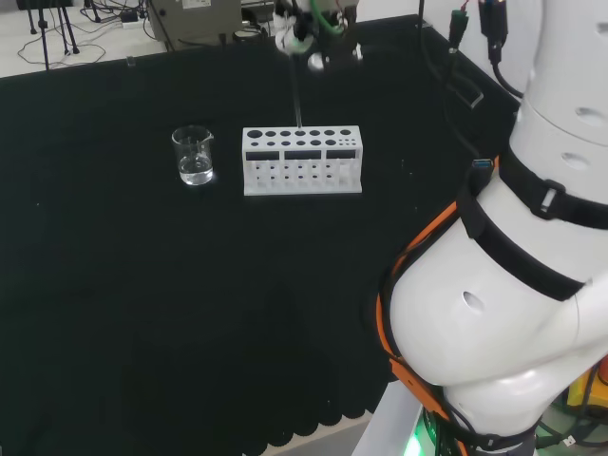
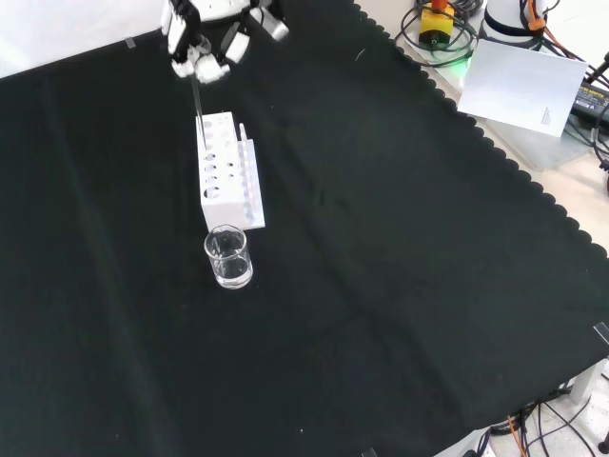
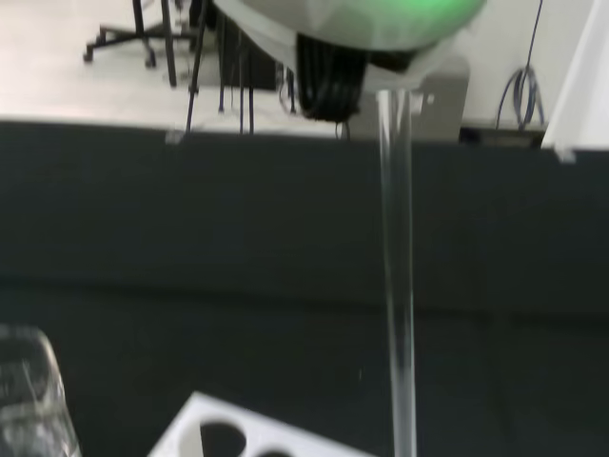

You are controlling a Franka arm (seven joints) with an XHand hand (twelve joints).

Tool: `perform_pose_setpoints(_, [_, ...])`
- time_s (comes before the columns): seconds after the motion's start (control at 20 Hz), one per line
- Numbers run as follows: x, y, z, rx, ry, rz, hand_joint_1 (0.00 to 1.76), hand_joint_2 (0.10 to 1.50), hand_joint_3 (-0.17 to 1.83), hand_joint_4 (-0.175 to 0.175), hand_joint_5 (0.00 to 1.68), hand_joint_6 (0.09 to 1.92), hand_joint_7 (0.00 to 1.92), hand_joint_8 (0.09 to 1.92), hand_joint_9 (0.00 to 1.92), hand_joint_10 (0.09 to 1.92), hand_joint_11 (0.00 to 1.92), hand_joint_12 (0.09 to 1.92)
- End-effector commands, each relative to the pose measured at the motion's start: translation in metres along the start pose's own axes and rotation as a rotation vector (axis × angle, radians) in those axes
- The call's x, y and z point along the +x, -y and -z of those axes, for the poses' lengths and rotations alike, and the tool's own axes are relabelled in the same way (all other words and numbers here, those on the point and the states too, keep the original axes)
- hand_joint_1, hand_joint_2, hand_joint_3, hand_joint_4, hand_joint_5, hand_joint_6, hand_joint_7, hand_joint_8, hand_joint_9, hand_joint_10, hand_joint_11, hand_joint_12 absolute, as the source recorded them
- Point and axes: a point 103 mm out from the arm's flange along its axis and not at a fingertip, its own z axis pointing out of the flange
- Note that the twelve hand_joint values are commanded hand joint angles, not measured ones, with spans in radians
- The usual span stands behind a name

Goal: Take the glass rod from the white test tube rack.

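The white test tube rack (image 1: 302,160) (image 2: 226,171) stands near the middle of the black cloth. A thin clear glass rod (image 1: 298,100) (image 2: 197,103) (image 3: 398,276) rises upright from the rack's top, its lower end at one of the holes. The black and white hand (image 2: 211,33) (image 1: 318,38) is above the rack with its fingers curled round the rod's upper end. In the wrist view the rod runs down from the hand (image 3: 343,19) toward a long side of the rack (image 3: 238,433).
A small glass beaker (image 1: 194,155) (image 2: 228,257) (image 3: 29,400) with a little clear liquid stands beside the rack, to its left in the head view. The arm's big white links (image 1: 513,256) stand at the head view's right. Cables and papers (image 2: 523,81) lie beyond the cloth's scalloped edge.
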Motion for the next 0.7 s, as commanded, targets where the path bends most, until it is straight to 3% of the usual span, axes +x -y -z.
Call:
perform_pose_setpoints(0.05, [0.001, 0.016, 0.034, -0.025, -0.022, -0.025, 1.32, 0.67, 0.69, -0.175, 1.16, 0.61, 1.29, 0.93, 1.72, 0.68, 1.24, 0.78])
perform_pose_setpoints(0.3, [0.001, 0.028, 0.047, -0.034, -0.025, -0.019, 1.32, 0.67, 0.67, -0.175, 1.19, 0.55, 1.31, 0.89, 1.75, 0.64, 1.25, 0.75])
perform_pose_setpoints(0.7, [0.006, 0.036, 0.056, -0.035, -0.017, 0.029, 1.32, 0.68, 0.65, -0.175, 1.19, 0.52, 1.31, 0.88, 1.76, 0.62, 1.26, 0.74])
